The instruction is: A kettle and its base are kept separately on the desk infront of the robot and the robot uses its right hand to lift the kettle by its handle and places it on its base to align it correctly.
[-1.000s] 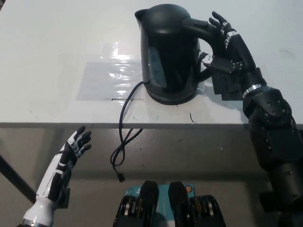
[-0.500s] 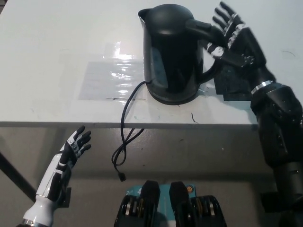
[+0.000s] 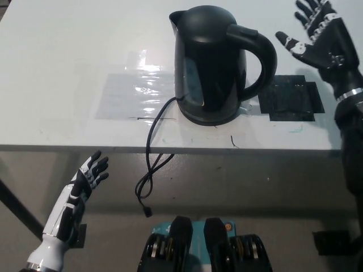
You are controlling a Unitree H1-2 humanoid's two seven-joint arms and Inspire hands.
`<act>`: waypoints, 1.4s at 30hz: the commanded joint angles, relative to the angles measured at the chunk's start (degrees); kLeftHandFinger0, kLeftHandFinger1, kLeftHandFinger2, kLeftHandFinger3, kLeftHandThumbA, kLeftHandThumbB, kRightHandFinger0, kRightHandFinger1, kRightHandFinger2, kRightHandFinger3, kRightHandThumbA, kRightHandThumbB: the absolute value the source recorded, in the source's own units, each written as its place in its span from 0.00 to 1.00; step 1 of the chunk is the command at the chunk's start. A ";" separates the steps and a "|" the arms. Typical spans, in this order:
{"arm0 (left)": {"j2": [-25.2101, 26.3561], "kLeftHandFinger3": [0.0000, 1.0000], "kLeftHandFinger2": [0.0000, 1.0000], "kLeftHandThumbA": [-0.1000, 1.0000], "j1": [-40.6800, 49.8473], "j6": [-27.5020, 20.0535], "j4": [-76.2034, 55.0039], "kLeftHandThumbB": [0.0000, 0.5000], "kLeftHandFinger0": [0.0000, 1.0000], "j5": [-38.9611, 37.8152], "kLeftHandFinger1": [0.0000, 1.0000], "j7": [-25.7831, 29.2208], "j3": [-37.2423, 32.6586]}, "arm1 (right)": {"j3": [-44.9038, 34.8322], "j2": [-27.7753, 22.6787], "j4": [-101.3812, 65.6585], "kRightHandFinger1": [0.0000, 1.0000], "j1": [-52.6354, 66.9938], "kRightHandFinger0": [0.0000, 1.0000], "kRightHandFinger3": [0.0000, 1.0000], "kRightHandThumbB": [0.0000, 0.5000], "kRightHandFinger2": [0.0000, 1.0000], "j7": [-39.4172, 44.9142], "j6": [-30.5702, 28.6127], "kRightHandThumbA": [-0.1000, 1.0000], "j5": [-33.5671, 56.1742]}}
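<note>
Nearest, at about seven o'clock, the white left hand (image 3: 91, 173) hangs below the table (image 3: 51, 68) edge, fingers loosely spread, holding nothing. Past the edge, at twelve o'clock, the kettle (image 3: 210, 62) stands upright on its base (image 3: 212, 117), cord (image 3: 152, 153) trailing off the front. Its handle (image 3: 262, 59) points toward three o'clock. Farthest, at two o'clock, the black right hand (image 3: 320, 34) is spread wide and empty, apart from the handle, with the kettle lying toward nine o'clock from it. Placement looks done.

Round black base (image 3: 211, 118) mostly hidden under the glossy black plastic kettle (image 3: 212, 62), only its near rim showing. Black right hand (image 3: 321, 37): fingertips cut off by far edge. White left hand's (image 3: 85, 178) forearm leaves at near edge.
</note>
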 commanded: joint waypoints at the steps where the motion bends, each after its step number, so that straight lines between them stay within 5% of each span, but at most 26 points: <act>1: 0.32 1.00 1.00 1.00 -0.47 -0.92 -1.37 0.12 1.00 0.72 1.00 0.21 0.47 | -2.38 -0.96 -11.79 1.00 0.12 1.00 1.00 1.00 1.00 -6.40 -5.52 0.92 -4.20; 8: 0.59 1.00 1.00 1.00 -1.12 -0.95 -0.92 0.12 1.00 0.24 1.00 0.28 0.97 | -4.23 0.38 -47.11 1.00 11.65 1.00 1.00 1.00 1.00 -8.62 3.33 1.00 -6.78; 13: 0.75 1.00 1.00 1.00 -1.18 -1.77 -0.59 0.08 1.00 -0.10 1.00 -0.27 0.77 | -4.03 -0.06 -56.73 1.00 23.72 1.00 1.00 0.96 1.00 -6.41 2.93 1.00 -7.13; 25: 0.24 1.00 1.00 1.00 -0.15 -0.81 -1.22 0.12 1.00 -0.78 1.00 -0.22 0.81 | -0.15 1.48 -47.44 1.00 42.63 1.00 1.00 0.98 1.00 -3.92 -6.27 1.00 -8.09; 32: 0.06 1.00 1.00 1.00 0.19 -1.98 -0.71 0.12 1.00 -0.43 1.00 -0.32 0.57 | 2.90 3.40 -40.13 1.00 45.11 1.00 1.00 0.81 1.00 -3.59 -8.49 1.00 -7.70; 37: -0.13 1.00 1.00 0.99 0.01 -2.04 -0.83 0.16 1.00 -0.83 1.00 -0.13 0.85 | 4.43 4.55 -34.28 1.00 44.66 1.00 1.00 0.83 1.00 -4.12 -11.28 1.00 -9.32; 42: -0.18 1.00 1.00 1.00 0.20 -1.78 -0.91 0.19 1.00 -0.35 1.00 0.16 0.93 | 5.82 4.75 -29.77 1.00 44.59 1.00 1.00 0.74 1.00 -4.02 -12.53 1.00 -10.62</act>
